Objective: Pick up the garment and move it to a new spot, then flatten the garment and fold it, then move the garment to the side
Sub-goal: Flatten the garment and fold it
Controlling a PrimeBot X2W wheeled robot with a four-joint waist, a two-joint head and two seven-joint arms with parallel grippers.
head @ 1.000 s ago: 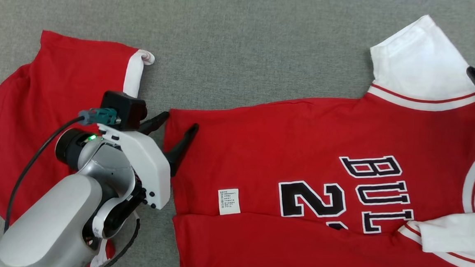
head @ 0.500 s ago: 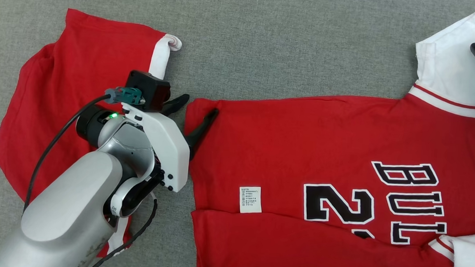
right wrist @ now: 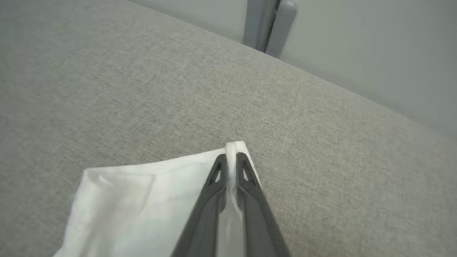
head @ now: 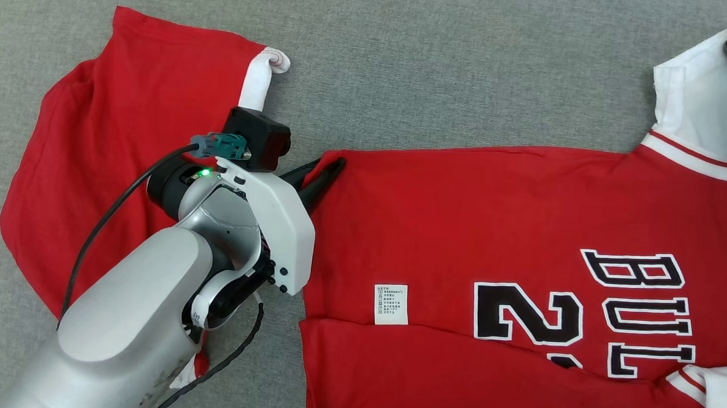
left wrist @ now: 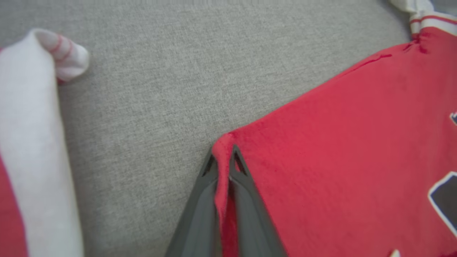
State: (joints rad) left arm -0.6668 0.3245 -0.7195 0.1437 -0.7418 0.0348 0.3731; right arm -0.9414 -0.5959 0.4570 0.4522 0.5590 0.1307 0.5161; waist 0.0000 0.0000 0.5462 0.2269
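Jersey being pinched at two corners on grey cloth surface.
Left gripper closed tight on red hem corner, fold of cloth squeezed between both fingers; right gripper still closing on tip of white sleeve, thin ridge of fabric standing between the dark fingers. Spread flat, lettering upward, across right side of head view; second red garment apart at left, partly behind left forearm.
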